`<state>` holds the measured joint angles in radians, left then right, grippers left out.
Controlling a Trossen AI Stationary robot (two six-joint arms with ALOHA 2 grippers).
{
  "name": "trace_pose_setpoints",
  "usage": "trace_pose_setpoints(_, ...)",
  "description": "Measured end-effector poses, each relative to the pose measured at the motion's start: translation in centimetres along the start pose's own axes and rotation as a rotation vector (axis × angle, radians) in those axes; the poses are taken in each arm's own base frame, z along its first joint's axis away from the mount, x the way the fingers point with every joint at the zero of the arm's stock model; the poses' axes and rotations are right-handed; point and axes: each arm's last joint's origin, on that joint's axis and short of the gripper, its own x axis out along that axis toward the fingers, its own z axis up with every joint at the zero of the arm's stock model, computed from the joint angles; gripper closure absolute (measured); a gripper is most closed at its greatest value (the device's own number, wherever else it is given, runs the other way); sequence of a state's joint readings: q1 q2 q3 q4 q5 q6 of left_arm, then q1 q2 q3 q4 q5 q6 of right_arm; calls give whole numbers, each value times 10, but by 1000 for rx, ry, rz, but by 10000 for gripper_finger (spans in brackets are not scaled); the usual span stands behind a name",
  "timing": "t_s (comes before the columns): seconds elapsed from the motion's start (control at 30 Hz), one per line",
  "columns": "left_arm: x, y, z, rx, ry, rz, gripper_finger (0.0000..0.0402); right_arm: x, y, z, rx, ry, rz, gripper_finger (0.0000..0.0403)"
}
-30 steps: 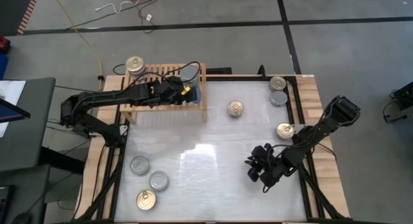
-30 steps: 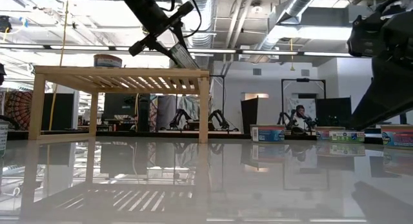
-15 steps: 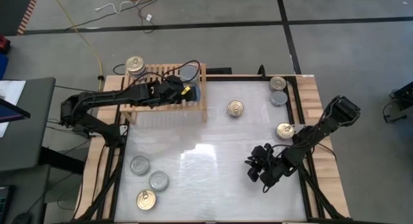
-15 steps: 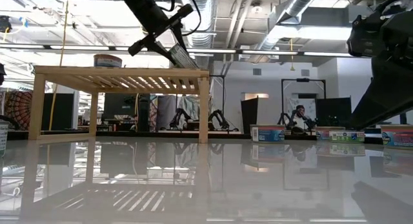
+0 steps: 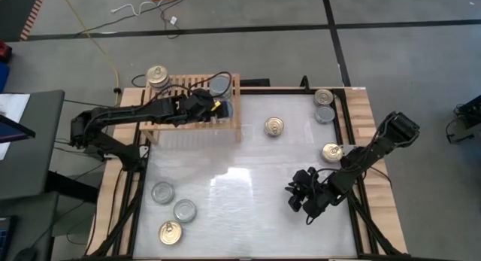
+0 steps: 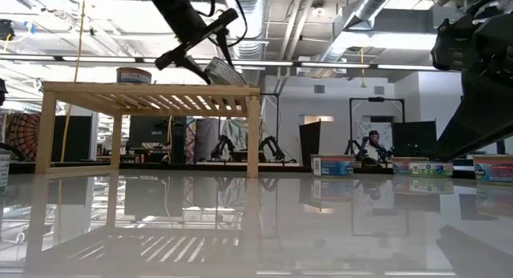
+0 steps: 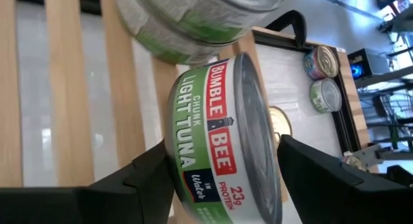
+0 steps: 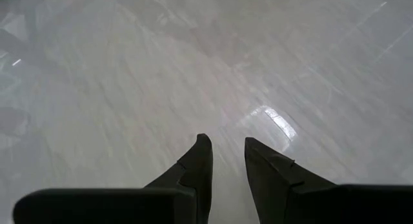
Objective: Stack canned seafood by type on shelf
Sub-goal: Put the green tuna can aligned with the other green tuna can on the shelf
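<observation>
Reaching over the right end of the light-wood shelf (image 5: 194,104), the left end effector (image 5: 222,109) has its fingers (image 7: 151,172) spread to either side of a tilted Bumble Bee light tuna can (image 7: 222,137); whether they still touch the can cannot be told. This can sits over the slatted top, just beside another silver-topped can (image 5: 219,84) at the shelf's far right corner. 1 gold-topped can (image 5: 157,74) stands at the far left corner. On the white counter (image 5: 240,208), 1 gold can (image 5: 275,126) lies right of the shelf, 3 cans (image 5: 324,104) sit along the right edge, and 3 more (image 5: 172,211) group near the front left. The right end effector (image 8: 226,162) hangs low over bare counter at front right, fingers narrowly apart, gripping nothing.
</observation>
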<state>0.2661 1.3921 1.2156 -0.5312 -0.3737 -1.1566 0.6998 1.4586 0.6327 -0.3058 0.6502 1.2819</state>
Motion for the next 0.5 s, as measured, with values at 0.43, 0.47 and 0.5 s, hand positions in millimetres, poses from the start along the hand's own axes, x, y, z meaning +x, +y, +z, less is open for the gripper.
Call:
trace_pose_setpoints(0.43, -1, 3, -4, 5, 105, 2, 150, 0, 0, 0, 0, 0, 0, 284)
trace_pose_setpoints(0.47, -1, 3, -4, 4, 115, -1, 150, 0, 0, 0, 0, 0, 0, 284)
trace_pose_setpoints(0.5, -1, 3, -5, 4, 122, -2, 150, 0, 0, 0, 0, 0, 0, 284)
